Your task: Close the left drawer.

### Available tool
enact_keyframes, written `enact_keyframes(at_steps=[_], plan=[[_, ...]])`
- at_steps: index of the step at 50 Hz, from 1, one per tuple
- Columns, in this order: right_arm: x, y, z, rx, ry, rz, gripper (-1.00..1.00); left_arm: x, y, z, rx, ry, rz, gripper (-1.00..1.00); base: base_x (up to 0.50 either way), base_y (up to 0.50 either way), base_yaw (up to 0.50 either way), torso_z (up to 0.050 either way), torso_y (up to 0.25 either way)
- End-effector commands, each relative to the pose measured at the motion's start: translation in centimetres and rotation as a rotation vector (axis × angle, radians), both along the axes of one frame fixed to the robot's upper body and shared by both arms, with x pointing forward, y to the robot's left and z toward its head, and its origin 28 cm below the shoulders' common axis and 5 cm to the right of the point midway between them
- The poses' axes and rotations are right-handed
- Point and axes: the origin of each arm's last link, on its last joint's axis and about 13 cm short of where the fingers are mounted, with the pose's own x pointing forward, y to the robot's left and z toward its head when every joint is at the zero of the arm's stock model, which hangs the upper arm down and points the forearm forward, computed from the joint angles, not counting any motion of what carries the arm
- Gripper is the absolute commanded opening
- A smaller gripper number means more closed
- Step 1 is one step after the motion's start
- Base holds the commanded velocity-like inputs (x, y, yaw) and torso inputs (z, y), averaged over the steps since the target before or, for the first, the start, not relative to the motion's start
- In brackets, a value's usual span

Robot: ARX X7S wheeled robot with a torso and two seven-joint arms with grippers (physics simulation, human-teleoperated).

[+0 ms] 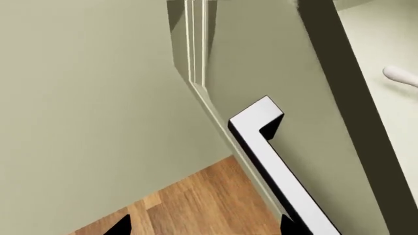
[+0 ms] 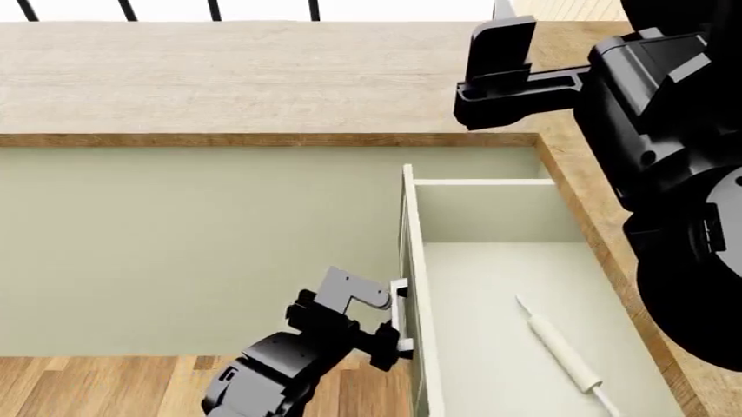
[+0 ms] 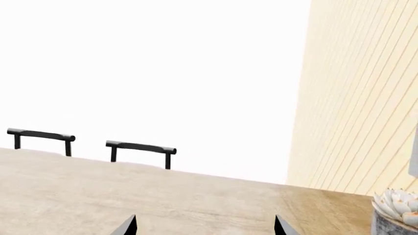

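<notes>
The left drawer [image 2: 487, 287] stands pulled out from the counter, pale cream-green with smooth inner walls. Its recessed-panel front [image 1: 287, 73] carries a short squared pale bar handle [image 1: 267, 142], which also shows edge-on as the handle [image 2: 401, 314] in the head view. My left gripper [image 2: 388, 330] is low in front of that panel, right at the handle. In the left wrist view the left gripper [image 1: 205, 227] is open, the bar running past one fingertip [image 1: 290, 226] and wooden floor showing between the tips. My right gripper [image 2: 501, 39] is raised over the countertop; the right gripper [image 3: 203, 226] is open and holds nothing.
A white rolling-pin-like utensil [image 2: 562, 352] lies inside the drawer. The wooden countertop [image 2: 232, 78] runs along the back and down the right. Pale cabinet fronts [image 2: 174, 252] fill the left, with wooden floor [image 2: 93, 387] below. A potted succulent [image 3: 395, 210] stands on the counter and black chair backs [image 3: 140, 147] stand beyond it.
</notes>
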Motion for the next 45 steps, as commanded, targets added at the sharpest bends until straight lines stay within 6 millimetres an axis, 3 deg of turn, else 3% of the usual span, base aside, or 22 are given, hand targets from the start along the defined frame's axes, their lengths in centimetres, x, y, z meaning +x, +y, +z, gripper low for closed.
enact_keyframes(at_steps=[1, 18, 31, 45], plan=[[-0.1, 0.0, 0.1, 0.003, -0.005, 0.001, 1.0, -0.9, -3.9, 0.1, -0.076, 0.032, -0.092, 1.0, 0.0, 0.0, 0.0, 0.0, 0.0], [-0.1, 0.0, 0.2, 0.006, -0.007, 0.003, 1.0, -1.8, -7.0, -0.1, -0.088, 0.026, -0.128, 1.0, 0.0, 0.0, 0.0, 0.0, 0.0], [-0.1, -0.4, 0.6, 0.026, -0.015, -0.002, 1.0, -2.7, -9.8, 2.0, -0.109, 0.008, -0.197, 1.0, 0.0, 0.0, 0.0, 0.0, 0.0], [-0.2, -0.5, 0.7, 0.032, -0.017, -0.004, 1.0, -4.2, -11.3, 2.9, -0.164, 0.018, -0.223, 1.0, 0.0, 0.0, 0.0, 0.0, 0.0]])
